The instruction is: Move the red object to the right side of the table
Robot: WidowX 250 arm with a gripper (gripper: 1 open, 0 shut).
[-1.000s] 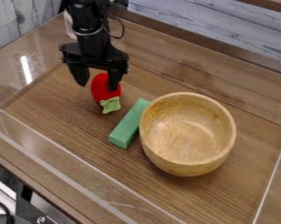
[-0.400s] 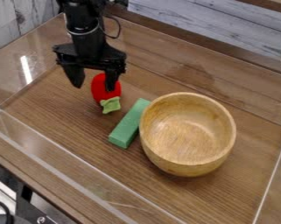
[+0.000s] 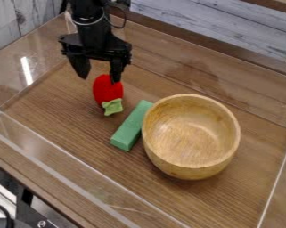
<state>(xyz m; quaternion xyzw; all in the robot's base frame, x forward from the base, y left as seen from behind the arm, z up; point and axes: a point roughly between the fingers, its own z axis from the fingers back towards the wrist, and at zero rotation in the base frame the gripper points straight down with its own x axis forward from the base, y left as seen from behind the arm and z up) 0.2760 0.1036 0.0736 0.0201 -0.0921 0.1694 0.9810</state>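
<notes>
Your claw (image 3: 95,69) is wide, nothing held; red obj (image 3: 107,88) lies just off it at abt 5 o'clock, long axis approx 12-to-6

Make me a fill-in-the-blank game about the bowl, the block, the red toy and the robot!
The bowl is made of ____.
The block touching the bowl is colored ____.
The leafy end of the red toy is colored ____.
The robot's claw is the color ____.

Missing words: wood; green; green; black.
</notes>
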